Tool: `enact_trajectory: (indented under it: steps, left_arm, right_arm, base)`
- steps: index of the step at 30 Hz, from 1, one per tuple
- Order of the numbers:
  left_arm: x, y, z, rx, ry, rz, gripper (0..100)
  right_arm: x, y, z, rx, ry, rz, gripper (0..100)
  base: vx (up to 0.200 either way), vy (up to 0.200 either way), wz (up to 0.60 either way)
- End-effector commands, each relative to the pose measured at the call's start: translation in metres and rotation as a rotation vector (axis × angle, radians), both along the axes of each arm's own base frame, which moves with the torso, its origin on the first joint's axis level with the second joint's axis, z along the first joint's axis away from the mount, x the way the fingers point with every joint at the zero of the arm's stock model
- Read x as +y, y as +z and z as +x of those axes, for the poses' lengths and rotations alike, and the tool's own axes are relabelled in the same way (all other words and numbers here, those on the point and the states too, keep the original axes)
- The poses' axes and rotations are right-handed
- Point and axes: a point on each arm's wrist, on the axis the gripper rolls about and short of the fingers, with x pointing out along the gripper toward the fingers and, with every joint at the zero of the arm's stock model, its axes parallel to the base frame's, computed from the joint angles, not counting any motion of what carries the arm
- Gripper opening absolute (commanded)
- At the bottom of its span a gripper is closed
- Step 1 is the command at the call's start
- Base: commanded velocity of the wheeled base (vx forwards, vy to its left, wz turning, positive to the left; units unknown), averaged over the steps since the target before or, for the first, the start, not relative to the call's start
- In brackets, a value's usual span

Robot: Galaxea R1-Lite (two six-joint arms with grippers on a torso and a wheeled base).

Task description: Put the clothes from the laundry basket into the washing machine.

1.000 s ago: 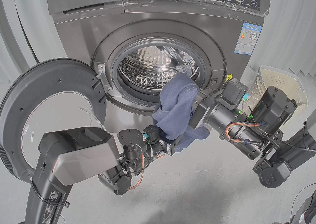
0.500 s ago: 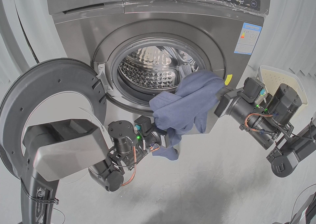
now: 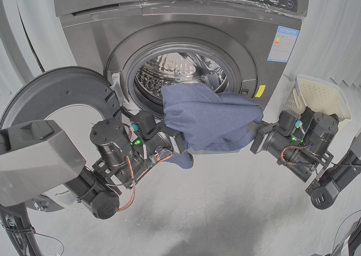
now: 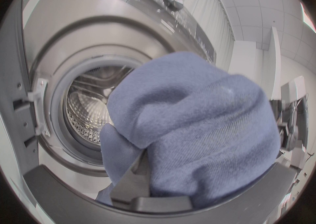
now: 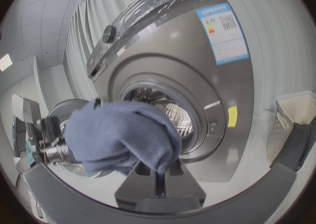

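Now: cloth [image 3: 210, 117] held at the washer's [image 3: 94, 42] mouth

Both grippers hold one blue cloth stretched between them, just in front of the open port and hiding its lower part from the head view. Whether it touches the rim I cannot tell. The left gripper [image 4: 144, 175] pinches the cloth's left end. The right gripper [image 5: 160, 172] has its fingers pressed together on the right end. The door [image 3: 56, 91] stands open at left. I judge the step to be loading. The next move calls for releasing the right end while the left gripper keeps its hold. The basket [image 3: 319, 80], at right, holds a dark garment [image 5: 296, 145].
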Motion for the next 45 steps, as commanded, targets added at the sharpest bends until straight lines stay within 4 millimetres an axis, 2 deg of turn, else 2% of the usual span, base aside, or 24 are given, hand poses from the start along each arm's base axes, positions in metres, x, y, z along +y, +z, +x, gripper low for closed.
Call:
enact_trajectory:
  steps: [1,7,13,14,17,20,22,23,27,30,34,39,45]
  left_arm:
    - [0.006,0.036,-0.023,-0.065,-0.007,-0.059,0]
    - [0.002,0.036,-0.03,-0.059,-0.026,-0.056,0]
    - [0.005,0.038,-0.032,-0.058,-0.023,-0.064,0]
    - [0.006,0.038,-0.033,-0.051,-0.025,-0.066,0]
    - [0.015,0.04,-0.04,-0.038,-0.02,-0.07,0]
    - [0.03,0.04,-0.058,-0.015,-0.025,-0.054,0]
    - [0.034,0.039,-0.062,-0.009,-0.027,-0.044,0]
    - [0.043,0.03,-0.076,0.029,-0.045,-0.007,0]
    - [0.056,0.025,-0.092,0.056,-0.093,0.021,0]
    - [0.064,0.023,-0.089,0.056,-0.066,0.038,0]
    - [0.069,0.016,-0.092,0.087,-0.056,0.06,0]
    - [0.068,0.009,-0.093,0.098,-0.052,0.091,0]
    - [0.063,-0.007,-0.088,0.075,-0.028,0.214,0]
  right_arm:
    - [0.015,-0.032,0.0,0.093,0.047,-0.054,0]
    - [0.039,-0.048,-0.001,0.126,0.108,-0.074,0]
    - [0.054,-0.043,-0.007,0.102,0.151,-0.043,0]
    - [0.054,-0.044,-0.01,0.105,0.16,-0.047,100]
    - [0.052,-0.044,-0.025,0.12,0.187,-0.068,100]
    - [0.042,-0.043,-0.056,0.134,0.255,-0.123,100]
    - [0.04,-0.043,-0.062,0.135,0.278,-0.135,100]
    - [0.034,-0.045,-0.081,0.145,0.349,-0.166,100]
    - [0.017,-0.053,-0.106,0.197,0.396,-0.215,100]
    - [0.005,-0.06,-0.109,0.237,0.363,-0.241,100]
    - [-0.016,-0.063,-0.092,0.257,0.241,-0.24,100]
    - [-0.024,-0.054,-0.072,0.213,0.159,-0.206,100]
    - [-0.029,-0.053,-0.065,0.206,0.125,-0.197,100]
  base:
    - [0.0,0.0,0.0]
    - [0.0,0.0,0.0]
    - [0.0,0.0,0.0]
    - [0.0,0.0,0.0]
    - [0.0,0.0,0.0]
    - [0.0,0.0,0.0]
    - [0.0,0.0,0.0]
    - [0.0,0.0,0.0]
    - [0.0,0.0,0.0]
    - [0.0,0.0,0.0]
    - [0.0,0.0,0.0]
    - [0.0,0.0,0.0]
    - [0.0,0.0,0.0]
